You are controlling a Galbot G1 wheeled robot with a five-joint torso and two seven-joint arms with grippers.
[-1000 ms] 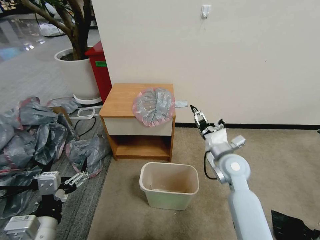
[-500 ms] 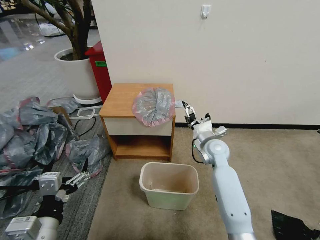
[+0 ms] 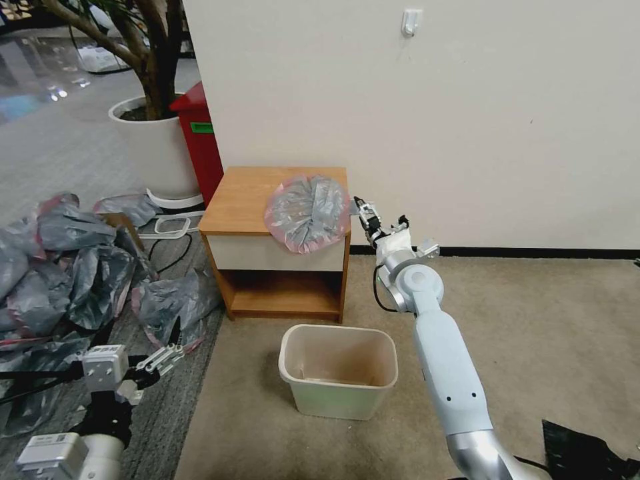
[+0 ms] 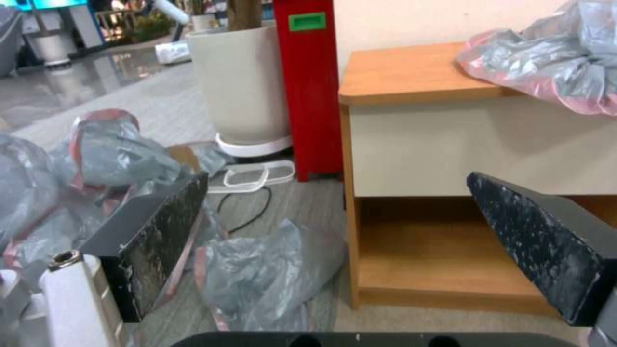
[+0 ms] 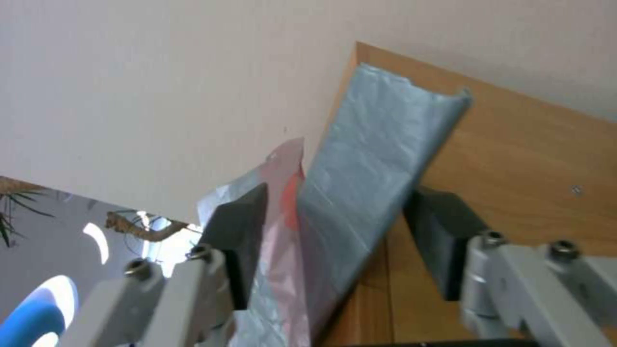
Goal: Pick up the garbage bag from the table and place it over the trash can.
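Presently, item one: the garbage bag (image 3: 308, 212), thin grey plastic with a pink rim, lies crumpled on the right half of the counter (image 3: 247, 193), its near edge drooping over the white drawer front. A flat folded tail of the bag juts past the counter's right edge.

Item two: the right gripper (image 3: 365, 212), reaching in from the right at counter height, just beside that tail. In the right wrist view its jaws are partly closed and still closing, with the folded grey strip and a bit of pink rim lying between the pads (image 5: 241, 241); nothing is clamped yet.

Item three: the left gripper (image 3: 160, 357), low at the near left over the grey floor, jaws wide apart and empty, idle.

Item four: the trash can (image 3: 339, 370), cream, open-topped, on the carpet in front of the counter, well apart from the bag.

Step judged: approach to the grasp, early in the task. The next move calls for finishing the close on the strip, then lifting the bag clear of the counter.

Clearances: the wall sits close behind the gripper on the far side. Open carpet lies to the right and near. A heap of other bags (image 3: 60, 260) crowds the left floor.
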